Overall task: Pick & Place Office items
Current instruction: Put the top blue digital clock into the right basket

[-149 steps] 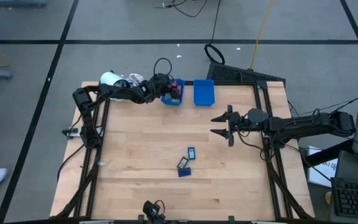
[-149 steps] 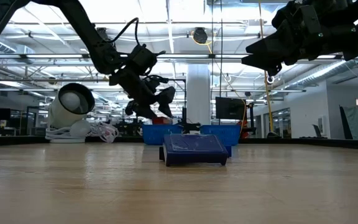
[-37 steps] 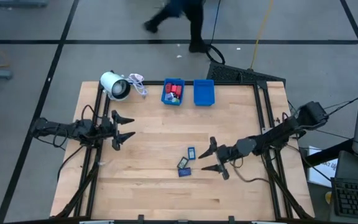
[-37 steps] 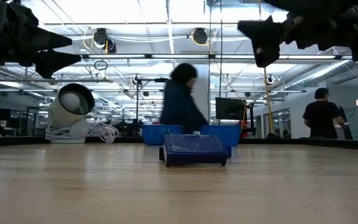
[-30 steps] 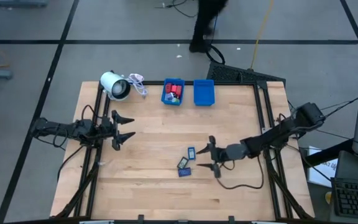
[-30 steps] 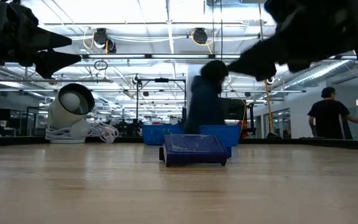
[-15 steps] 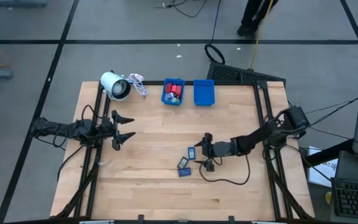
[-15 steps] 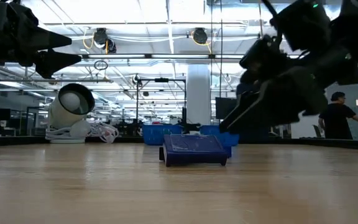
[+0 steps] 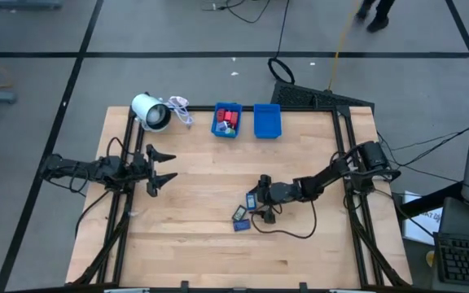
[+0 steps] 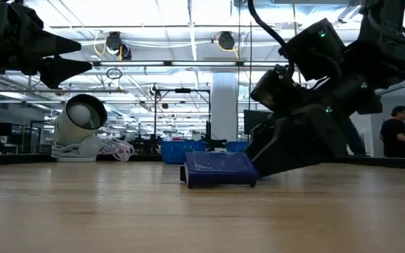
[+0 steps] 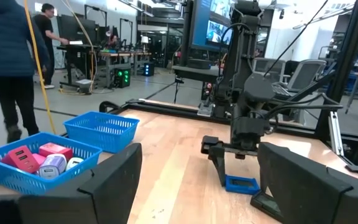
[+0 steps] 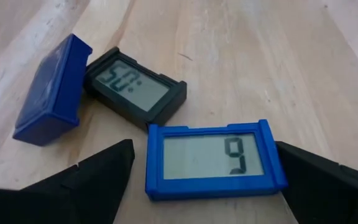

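So the big change over the last several seconds is the right arm: it was hanging off toward the right edge of the table, and now it has swung in low over the middle, so the right gripper point(image 9: 260, 200) sits right at the little cluster of leftover office items. Its fingers are spread wide with nothing in them, and the wrist camera shows them straddling the blue-framed clock point(image 12: 213, 157), the one lying face up with a 9 on its display. Just beside it are the black-framed clock point(image 12: 135, 88) and a blue case point(image 12: 48, 90) tipped up on its side, the three almost touching each other. From above, that cluster sits mid-table, a bit toward the near edge, well apart from the bins. The left gripper point(image 9: 158, 166) is parked over the left side of the table, fingers apart and empty, and it's holding still now. The left blue bin point(image 9: 216, 130) at the far edge already has red and pale pieces in it, while the right blue bin point(image 9: 267, 120) looks empty from here. The white lamp point(image 9: 147, 111) just sits in the far left corner. My read: this is the approach for the next pick, the clock is lined up between the fingers, and what's left is to close on it without nudging the black one next door. Someone's also walking past in the background, nothing to do with the table.
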